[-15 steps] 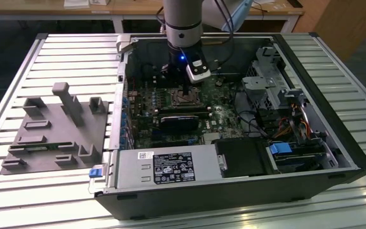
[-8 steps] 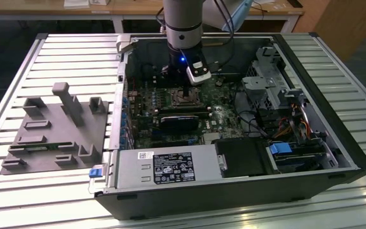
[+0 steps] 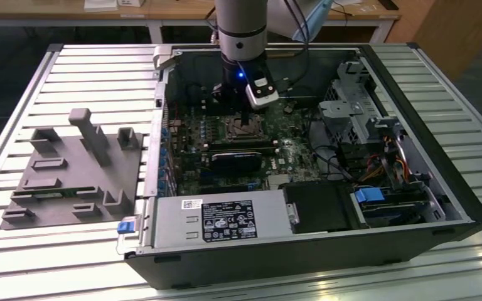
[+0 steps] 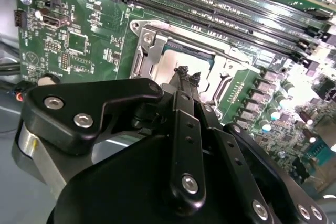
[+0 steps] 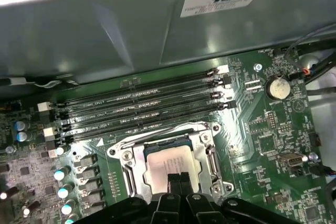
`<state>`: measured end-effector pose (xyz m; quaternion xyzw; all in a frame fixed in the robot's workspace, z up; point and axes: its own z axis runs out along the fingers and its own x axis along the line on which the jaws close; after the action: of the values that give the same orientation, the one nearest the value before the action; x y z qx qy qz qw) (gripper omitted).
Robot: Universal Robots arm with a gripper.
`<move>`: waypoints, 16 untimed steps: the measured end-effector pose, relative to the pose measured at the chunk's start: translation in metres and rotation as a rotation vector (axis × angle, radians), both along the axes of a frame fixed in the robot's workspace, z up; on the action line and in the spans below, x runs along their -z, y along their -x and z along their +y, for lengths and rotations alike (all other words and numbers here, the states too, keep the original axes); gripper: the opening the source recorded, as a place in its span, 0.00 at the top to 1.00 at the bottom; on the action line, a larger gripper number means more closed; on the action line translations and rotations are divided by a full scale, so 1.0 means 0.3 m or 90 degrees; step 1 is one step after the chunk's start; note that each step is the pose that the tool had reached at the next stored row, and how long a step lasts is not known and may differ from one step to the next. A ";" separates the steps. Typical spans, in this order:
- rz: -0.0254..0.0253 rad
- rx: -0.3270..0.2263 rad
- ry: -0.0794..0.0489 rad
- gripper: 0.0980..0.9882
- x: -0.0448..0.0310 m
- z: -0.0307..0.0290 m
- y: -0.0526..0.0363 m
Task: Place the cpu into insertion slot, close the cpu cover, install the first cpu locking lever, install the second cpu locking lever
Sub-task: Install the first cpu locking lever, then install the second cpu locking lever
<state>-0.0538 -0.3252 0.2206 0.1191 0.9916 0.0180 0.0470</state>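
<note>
In the exterior view, the gripper (image 3: 246, 120) reaches down into the open computer case (image 3: 442, 182) at upper centre, right over the insertion slot (image 3: 243, 128). The grey fixture tray (image 3: 73, 175) lies well apart at the exterior view's left.

In the second wrist view, the fingertips (image 4: 185, 72) are pressed together with no gap, touching or just above the cpu (image 4: 181, 62), which lies flat in the insertion slot (image 4: 144, 51) with the cpu cover (image 4: 152, 43) framing it.

In the first wrist view, the cpu (image 5: 168, 161) sits inside the silvery frame at lower centre, the closed fingertips (image 5: 177, 178) at its near edge. The memory slots (image 5: 142, 103) run just beside the socket's far edge.
</note>
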 end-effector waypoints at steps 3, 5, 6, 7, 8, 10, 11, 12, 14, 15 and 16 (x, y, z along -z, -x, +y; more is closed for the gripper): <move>-0.0001 0.000 0.000 1.00 -0.007 0.000 0.000; 0.0000 0.000 0.000 1.00 -0.010 0.000 0.000; 0.0000 0.000 0.000 1.00 -0.010 0.000 0.000; 0.0000 0.000 0.000 1.00 -0.010 0.000 0.000; 0.0001 0.000 0.000 1.00 -0.010 -0.001 0.000; 0.0001 0.000 0.000 1.00 -0.010 -0.003 0.000; 0.0000 0.000 0.000 1.00 -0.010 -0.005 0.000; 0.0001 0.000 0.000 1.00 -0.010 -0.009 0.000; 0.0001 0.000 0.000 1.00 -0.011 -0.015 0.000; 0.0000 0.000 0.000 1.00 -0.011 -0.017 0.000; 0.0001 0.000 0.000 1.00 -0.012 -0.020 0.000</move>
<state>-0.0538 -0.3311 0.2242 0.1191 0.9916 0.0179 0.0470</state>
